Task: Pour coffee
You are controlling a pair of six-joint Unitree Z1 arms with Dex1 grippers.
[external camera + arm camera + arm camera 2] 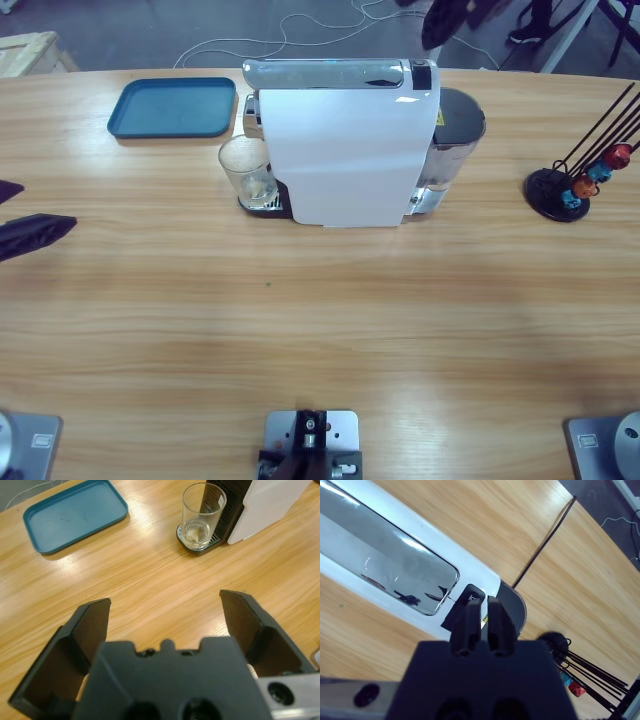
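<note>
High view: a white coffee machine (350, 140) stands upper middle on the desk (320, 320). A clear glass tumbler (247, 172) sits on its drip tray at the left, a teal tray (172, 106) in the upper left, a capsule rack (580, 175) at the right edge.

Left wrist view: the left gripper (165, 617) has its jaws spread wide over bare wood; the tumbler at upper middle holds no coffee.

Right wrist view: the right gripper (482, 612) has its jaws clenched together, tips just over a dark button (470, 596) on the machine's top.

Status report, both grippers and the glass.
Left gripper open, short of clear glass tumbler on drip tray. Right gripper shut over white coffee machine button. Path clear.
</note>
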